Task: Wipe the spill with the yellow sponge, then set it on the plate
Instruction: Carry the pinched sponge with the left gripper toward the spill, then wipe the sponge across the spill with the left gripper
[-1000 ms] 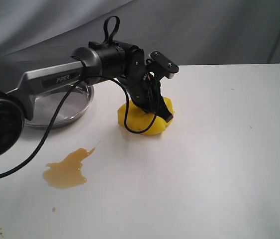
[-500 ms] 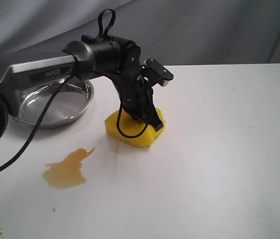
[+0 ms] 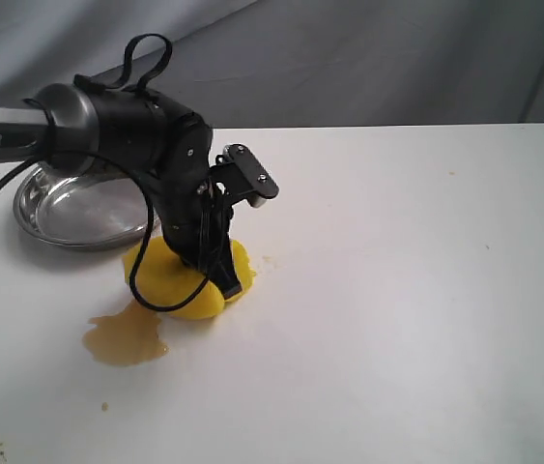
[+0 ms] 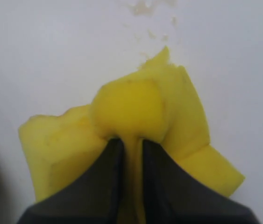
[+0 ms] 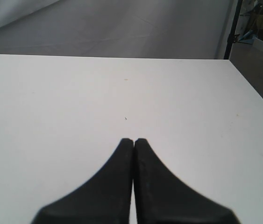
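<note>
My left fingers [image 4: 104,179] are clamped on the soft yellow sponge [image 4: 129,109], squashed and bulging, at the edge of the amber spill [image 3: 122,340] on the white worktop [image 3: 407,290]; right fingers [image 5: 115,182] together, empty.

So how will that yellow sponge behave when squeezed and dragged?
Probably soft and floppy: the yellow sponge bulges and folds where the left end effector pinches it. Unlikely to slip free, being pinched so deeply. Squashed like that, it should drag rather than roll.
</note>
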Controlling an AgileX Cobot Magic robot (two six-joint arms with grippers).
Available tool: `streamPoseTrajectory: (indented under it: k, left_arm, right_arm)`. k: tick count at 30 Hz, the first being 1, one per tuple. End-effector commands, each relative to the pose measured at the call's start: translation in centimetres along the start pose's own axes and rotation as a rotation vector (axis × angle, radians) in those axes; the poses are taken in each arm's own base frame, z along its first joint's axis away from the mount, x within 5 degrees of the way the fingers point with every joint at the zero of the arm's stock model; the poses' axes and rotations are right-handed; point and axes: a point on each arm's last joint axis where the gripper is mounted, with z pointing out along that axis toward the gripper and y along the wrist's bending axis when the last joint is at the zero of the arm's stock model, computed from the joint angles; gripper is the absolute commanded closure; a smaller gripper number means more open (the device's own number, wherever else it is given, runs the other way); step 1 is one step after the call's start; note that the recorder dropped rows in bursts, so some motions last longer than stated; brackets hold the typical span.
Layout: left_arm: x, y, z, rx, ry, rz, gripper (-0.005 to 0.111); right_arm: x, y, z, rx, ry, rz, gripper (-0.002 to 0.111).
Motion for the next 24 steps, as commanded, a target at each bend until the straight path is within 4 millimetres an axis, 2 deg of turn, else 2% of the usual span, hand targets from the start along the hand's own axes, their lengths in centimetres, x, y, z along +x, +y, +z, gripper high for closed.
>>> streamPoseTrajectory:
  k: [1,6,12,17,24]
  left_arm:
    - [2.2,0.7,1.8,-0.011,-0.021,-0.064,0.107]
    - [4.6,-0.4,3.4,0.032,0.044,-0.082,0.107]
    - [6.6,-1.6,3.5,0.051,0.064,-0.13,0.107]
    - [7.2,-2.2,2.6,0.052,-0.015,-0.191,0.107]
    - [8.0,-2.6,0.2,0.042,-0.069,-0.214,0.107]
  right_arm:
    - [0.0,0.0,0.0,-0.003,-0.006,-0.002,0.108]
    - [0.0,0.0,0.0,-0.003,-0.006,-0.002,0.108]
    - [0.0,0.0,0.0,-0.003,-0.006,-0.002,0.108]
    - [0.0,0.0,0.0,-0.003,-0.006,-0.002,0.108]
    - [0.0,0.0,0.0,-0.003,-0.006,-0.002,0.108]
